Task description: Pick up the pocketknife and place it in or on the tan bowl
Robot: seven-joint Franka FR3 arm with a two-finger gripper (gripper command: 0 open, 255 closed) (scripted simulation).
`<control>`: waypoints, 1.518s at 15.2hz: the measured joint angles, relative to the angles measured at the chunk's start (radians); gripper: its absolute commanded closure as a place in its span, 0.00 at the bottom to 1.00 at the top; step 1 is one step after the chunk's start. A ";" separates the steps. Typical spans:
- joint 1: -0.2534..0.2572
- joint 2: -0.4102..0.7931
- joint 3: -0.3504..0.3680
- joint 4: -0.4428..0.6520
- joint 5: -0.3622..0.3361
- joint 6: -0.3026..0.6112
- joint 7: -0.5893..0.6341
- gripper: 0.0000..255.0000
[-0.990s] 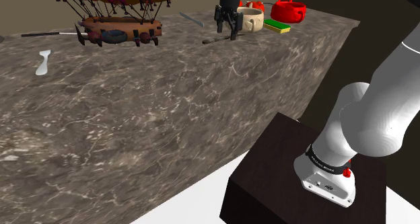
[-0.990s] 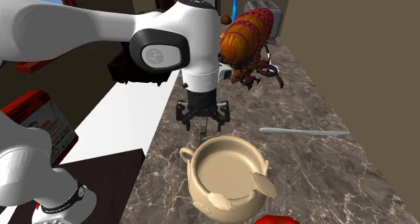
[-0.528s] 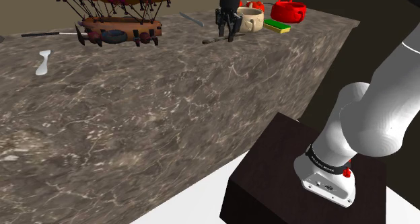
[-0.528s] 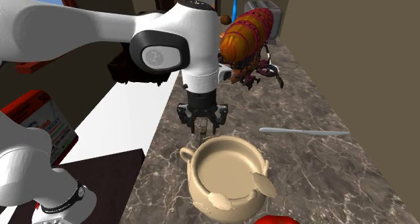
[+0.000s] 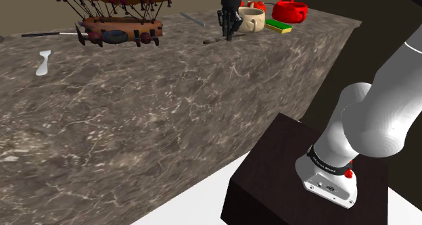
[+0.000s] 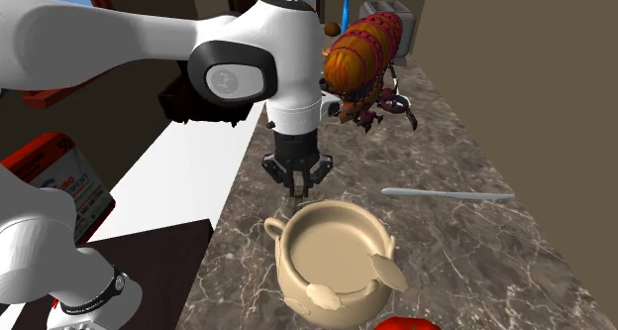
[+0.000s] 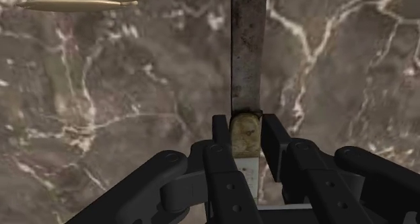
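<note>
Wrist view shows the pocketknife lying flat on the marbled desk, its long axis running straight away from my pincer, whose two fingers are drawn close together and clasp its yellowish middle part. In the second exterior view the tan bowl stands just beside the pincer, toward that camera. So I judge that a lift and a short carry over the rim are needed; nothing stands between.
</note>
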 measured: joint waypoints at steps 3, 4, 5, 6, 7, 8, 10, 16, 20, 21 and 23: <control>0.000 0.004 0.000 0.011 -0.001 -0.009 0.002 1.00; 0.000 0.006 0.000 0.023 0.000 -0.020 0.001 1.00; 0.000 0.009 0.000 0.035 0.001 -0.029 0.002 1.00; 0.000 0.009 0.000 0.049 0.000 -0.044 0.002 1.00; 0.000 0.012 0.000 0.065 0.002 -0.057 0.001 1.00; 0.000 0.015 -0.001 0.080 0.003 -0.070 -0.001 1.00; 0.000 0.021 -0.001 0.117 0.005 -0.101 -0.002 1.00; 0.000 0.036 -0.002 0.217 0.011 -0.186 -0.006 1.00; -0.001 0.052 -0.004 0.288 0.016 -0.242 -0.010 1.00; -0.002 0.057 -0.005 0.305 0.018 -0.255 -0.012 1.00; -0.004 0.073 -0.008 0.354 0.024 -0.289 -0.016 1.00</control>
